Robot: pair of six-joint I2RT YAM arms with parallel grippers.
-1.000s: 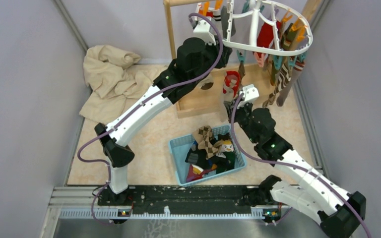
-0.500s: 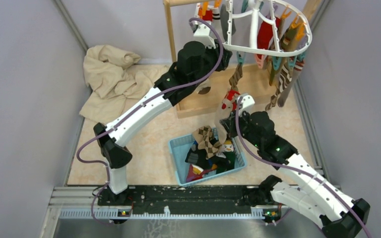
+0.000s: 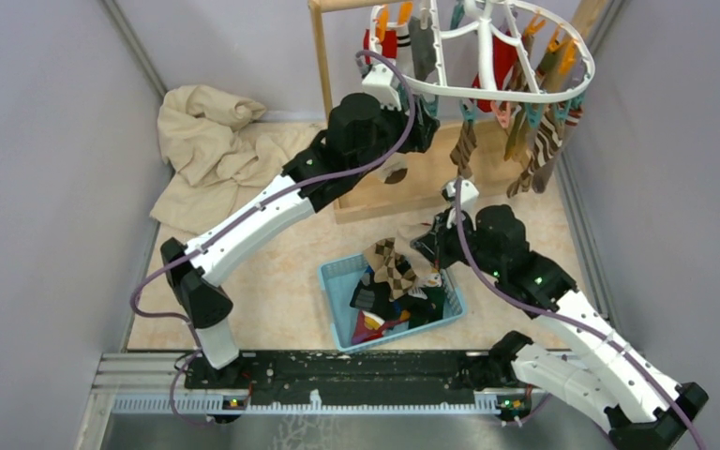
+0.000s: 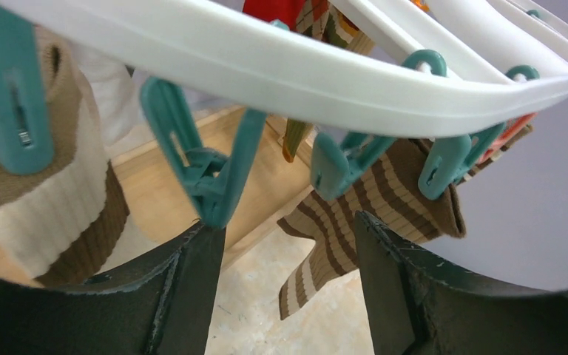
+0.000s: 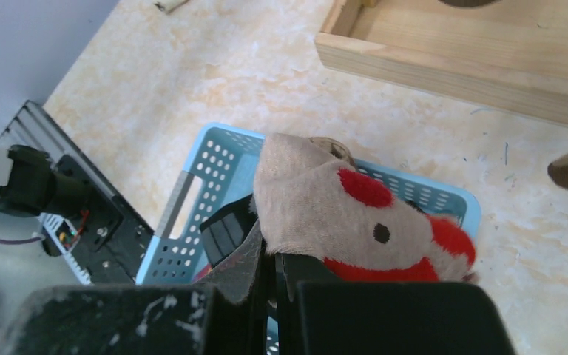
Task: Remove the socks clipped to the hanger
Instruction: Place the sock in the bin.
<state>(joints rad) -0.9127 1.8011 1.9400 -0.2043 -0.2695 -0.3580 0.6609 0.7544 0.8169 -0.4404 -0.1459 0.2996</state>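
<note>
Far left, nothing new with the crumpled beige cloth (image 3: 206,150) on the tabletop.

Next, up at the white plastic oval hanger (image 4: 266,66): opened the left end effector (image 4: 282,225) within the last second, from pinched shut to moderately wide, holding nothing. Straddles a teal plastic clip (image 4: 207,174) with no sock in it. Judging by that, squeezed the clip to free a sock and has now let go. Leaves a brown-and-cream striped sock (image 4: 384,185) clipped just beside, and a wide-banded cream and brown sock (image 4: 52,214) on the other side.

Further right, brought down from under the hanger to above the blue perforated plastic basket (image 5: 214,159): a beige sock with red patches and a black dot (image 5: 318,200), pinched in the tightly closed right end effector (image 5: 272,255). Means one more sock off the hanger, though not yet dropped among those already in the basket. Leaves many socks hanging along the rim, mostly toward the right, so probably well short of done.
</note>
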